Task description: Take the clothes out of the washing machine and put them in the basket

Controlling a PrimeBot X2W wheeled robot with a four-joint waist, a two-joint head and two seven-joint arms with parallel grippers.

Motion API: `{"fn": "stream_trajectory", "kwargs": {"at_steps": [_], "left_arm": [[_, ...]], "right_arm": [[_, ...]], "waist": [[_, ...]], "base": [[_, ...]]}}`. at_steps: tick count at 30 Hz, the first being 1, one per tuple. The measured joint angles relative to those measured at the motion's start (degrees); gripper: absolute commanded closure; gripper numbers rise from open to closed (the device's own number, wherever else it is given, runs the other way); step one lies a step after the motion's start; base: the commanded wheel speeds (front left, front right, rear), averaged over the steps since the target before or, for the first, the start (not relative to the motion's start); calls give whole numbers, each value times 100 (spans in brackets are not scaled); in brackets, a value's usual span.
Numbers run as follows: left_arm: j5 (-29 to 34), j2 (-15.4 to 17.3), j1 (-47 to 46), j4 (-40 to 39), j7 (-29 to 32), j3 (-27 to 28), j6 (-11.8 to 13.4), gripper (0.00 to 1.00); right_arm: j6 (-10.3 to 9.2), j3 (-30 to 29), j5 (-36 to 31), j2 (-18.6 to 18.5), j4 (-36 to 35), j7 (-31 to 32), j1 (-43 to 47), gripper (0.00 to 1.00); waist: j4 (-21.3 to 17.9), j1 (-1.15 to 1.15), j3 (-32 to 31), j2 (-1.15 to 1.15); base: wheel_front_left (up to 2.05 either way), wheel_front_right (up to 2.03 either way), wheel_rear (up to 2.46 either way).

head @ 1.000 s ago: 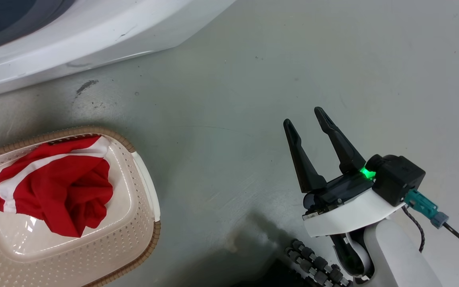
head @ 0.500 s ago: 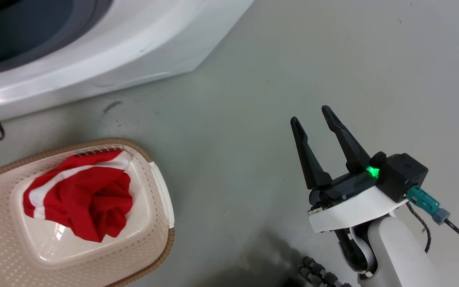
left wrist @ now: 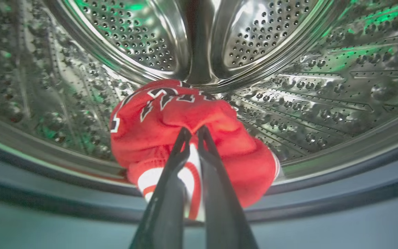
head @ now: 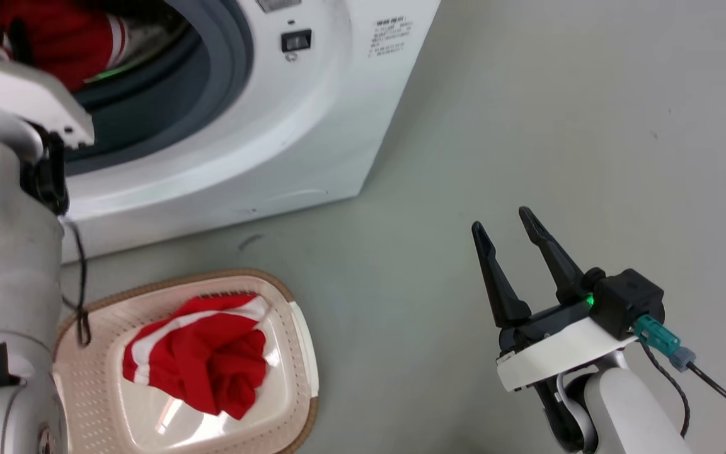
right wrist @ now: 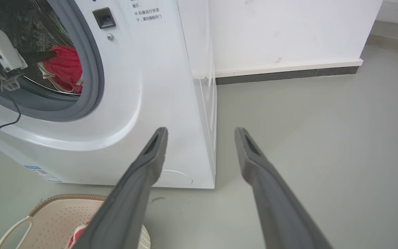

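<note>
Drum (left wrist: 288, 103) holds garment (left wrist: 157, 114); left gripper (left wrist: 193, 129) seemingly pinching it; grey rim (left wrist: 323, 193) below.

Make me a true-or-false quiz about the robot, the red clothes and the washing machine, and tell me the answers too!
1. A red garment lies in the basket. True.
2. The left gripper is shut on another red garment inside the drum of the washing machine. True.
3. The right gripper holds clothes. False: it is open and empty, above the floor.
4. The basket sits on top of the washing machine. False: it stands on the floor in front of it.
5. Both garments are in the basket. False: one is in the drum.
</note>
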Motion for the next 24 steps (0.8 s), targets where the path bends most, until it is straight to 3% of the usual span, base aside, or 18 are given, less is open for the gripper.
{"fn": "stream_trajectory", "kwargs": {"at_steps": [6, 13, 24], "left_arm": [[-75, -75, 629, -216, -160, 78, -152, 100], [16, -248, 1743, -1550, -166, 222, -165, 100], [156, -920, 3515, -3985, -175, 446, -162, 100]], "right_arm": [[0, -55, -19, 0, 147, -1, 169, 0], [0, -100, -82, -1, 328, 8, 380, 0], [0, -202, -188, -1, 235, 258, 895, 0]], "waist": [[151, 0, -587, 0], [337, 0, -1209, 0], [677, -1, -2061, 0]], "base": [[0, 0, 0], [0, 0, 0], [0, 0, 0]]}}
